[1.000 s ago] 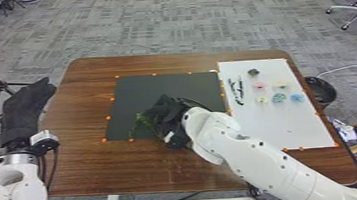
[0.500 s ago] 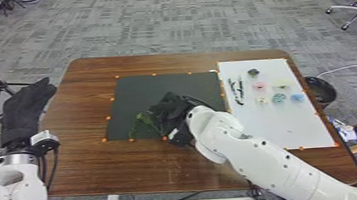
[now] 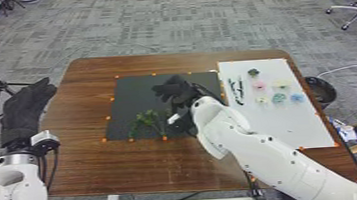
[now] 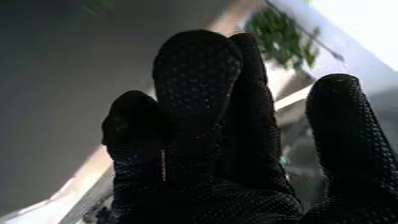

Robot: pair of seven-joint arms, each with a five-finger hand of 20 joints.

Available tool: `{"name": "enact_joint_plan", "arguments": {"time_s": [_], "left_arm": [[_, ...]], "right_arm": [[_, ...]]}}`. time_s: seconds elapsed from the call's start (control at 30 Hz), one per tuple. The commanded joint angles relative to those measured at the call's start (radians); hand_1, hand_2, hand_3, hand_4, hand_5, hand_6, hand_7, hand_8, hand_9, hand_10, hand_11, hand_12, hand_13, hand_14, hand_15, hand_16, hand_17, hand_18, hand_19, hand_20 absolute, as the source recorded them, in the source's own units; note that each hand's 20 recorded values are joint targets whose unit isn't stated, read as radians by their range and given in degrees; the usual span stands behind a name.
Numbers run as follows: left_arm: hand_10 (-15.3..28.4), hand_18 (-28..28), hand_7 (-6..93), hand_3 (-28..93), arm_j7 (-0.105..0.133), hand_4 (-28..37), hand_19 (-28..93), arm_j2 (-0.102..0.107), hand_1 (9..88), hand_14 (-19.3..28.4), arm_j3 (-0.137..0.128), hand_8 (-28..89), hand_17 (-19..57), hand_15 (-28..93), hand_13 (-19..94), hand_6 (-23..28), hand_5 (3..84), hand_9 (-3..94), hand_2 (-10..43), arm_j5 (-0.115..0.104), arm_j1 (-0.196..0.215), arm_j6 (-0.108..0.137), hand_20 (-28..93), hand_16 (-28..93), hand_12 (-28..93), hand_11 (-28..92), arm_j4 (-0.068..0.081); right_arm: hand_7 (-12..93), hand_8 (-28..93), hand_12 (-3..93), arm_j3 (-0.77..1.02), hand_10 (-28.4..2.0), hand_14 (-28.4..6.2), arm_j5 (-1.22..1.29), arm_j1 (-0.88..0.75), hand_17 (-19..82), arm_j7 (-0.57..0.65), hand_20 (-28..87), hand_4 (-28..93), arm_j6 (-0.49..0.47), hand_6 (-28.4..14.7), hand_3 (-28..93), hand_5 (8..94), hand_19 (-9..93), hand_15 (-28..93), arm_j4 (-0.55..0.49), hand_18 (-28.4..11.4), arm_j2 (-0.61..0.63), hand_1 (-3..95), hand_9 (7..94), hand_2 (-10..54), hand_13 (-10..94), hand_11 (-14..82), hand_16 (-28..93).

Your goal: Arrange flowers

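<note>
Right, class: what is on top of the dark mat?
Green sprigs lie on the dark mat, toward its near edge. The right hand hides part of it; anything beneath cannot be seen.

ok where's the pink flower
In the head view, the pink flower is at the right, on the white sheet, between the dark stems and cream flower.

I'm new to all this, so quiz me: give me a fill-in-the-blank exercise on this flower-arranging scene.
1. The pink flower lies on the ____ board.
2. The small tape marks along the edges of the dark mat are ____.
3. The hand seen over the dark mat belongs to the robot's ____ arm.
4. The leafy sprigs on the mat are coloured ____.

Missing words: white; orange; right; green.
</note>
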Motion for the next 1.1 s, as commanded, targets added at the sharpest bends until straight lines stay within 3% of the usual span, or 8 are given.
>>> {"name": "enact_joint_plan", "arguments": {"time_s": [0.03,0.13,0.23,0.33,0.53,0.77,0.97,1.1], "left_arm": [[14.2,12.6,15.8,70,0.002,-28.2,11,-0.008,24.8,17.2,0.008,-9,2.8,20,35,-1.1,53.9,48.6,4.0,0.005,-0.004,-0.011,17,2,11,20,0.001],[14.2,12.6,15.9,70,0.008,-28.2,11,-0.01,24.9,17.2,0.01,-9,2.8,20,35,-1.2,53.9,48.6,4.0,0.007,-0.01,-0.013,17,2,11,20,0.0],[14.2,12.6,15.9,70,0.011,-28.2,11,-0.008,25.0,17.3,-0.004,-9,2.8,20,35,-1.1,54.0,48.6,4.1,0.011,0.004,-0.009,17,2,11,20,-0.01],[14.1,12.6,15.9,70,0.01,-28.2,11,-0.015,24.9,17.3,-0.02,-9,2.8,20,35,-1.1,54.0,48.7,4.1,0.01,0.021,-0.005,17,2,11,20,-0.018],[14.2,12.6,15.9,71,0.011,-28.0,11,-0.014,25.0,17.2,-0.019,-9,2.8,20,35,-1.0,54.0,48.7,3.7,0.012,0.02,-0.003,16,2,11,20,-0.019],[14.2,12.6,15.8,71,0.006,-27.5,11,-0.014,25.6,17.4,-0.023,-9,2.9,20,35,-1.0,54.1,48.7,3.4,0.016,0.028,-0.004,16,2,11,20,-0.023],[14.2,12.5,15.8,71,0.005,-27.3,11,-0.01,25.8,17.3,-0.012,-9,2.9,20,35,-0.9,54.1,48.7,3.0,0.022,0.019,-0.011,16,2,11,20,-0.02],[14.2,12.5,15.9,71,0.001,-27.2,11,-0.006,26.0,17.3,-0.006,-9,2.9,20,35,-1.0,54.1,48.7,2.9,0.037,0.013,-0.021,16,2,11,20,-0.018]], "right_arm": [[20,-7,11.5,0.019,-14.4,-5.4,0.083,-0.039,58,-0.061,40,-10,-0.054,-2.8,56,65.0,93,46,-0.108,-14.8,0.035,29.9,70.6,9.7,91,9.4,32],[19,-7,11.8,0.078,-14.2,-6.6,0.101,-0.105,55,-0.088,40,-10,-0.034,-3.1,56,64.1,92,46,-0.183,-15.7,0.097,29.8,68.0,9.7,89,9.0,32],[18,-7,12.4,0.18,-14.6,-7.4,0.048,-0.181,53,-0.109,40,-10,-0.012,-3.5,58,63.1,91,46,-0.265,-16.6,0.169,31.0,66.3,7.2,86,9.1,31],[17,-6,13.7,0.301,-15.4,-8.2,-0.047,-0.254,50,-0.133,41,-10,-0.002,-3.7,60,61.4,90,46,-0.322,-17.3,0.235,33.1,65.2,0.7,83,9.2,31],[13,-4,15.3,0.546,-16.1,-8.6,-0.252,-0.417,49,-0.131,46,-11,-0.02,-3.8,62,57.9,89,50,-0.381,-17.5,0.334,32.6,63.4,-9.1,80,8.8,31],[14,-4,17.3,0.559,-15.7,-8.1,-0.438,-0.457,49,-0.089,47,-12,-0.019,-3.6,62,57.6,90,53,-0.333,-17.4,0.358,34.7,63.9,-9.5,80,10.9,31],[18,-4,21.2,0.432,-14.6,-6.2,-0.498,-0.33,54,-0.027,47,-12,-0.071,-3.3,61,61.2,93,55,-0.217,-16.3,0.317,37.1,72.3,-9.5,84,20.3,31],[19,-4,22.1,0.356,-14.5,-6.1,-0.519,-0.222,55,-0.01,47,-13,-0.116,-1.9,60,62.6,93,56,-0.121,-16.3,0.288,36.9,73.8,-9.5,85,21.6,31]]}}
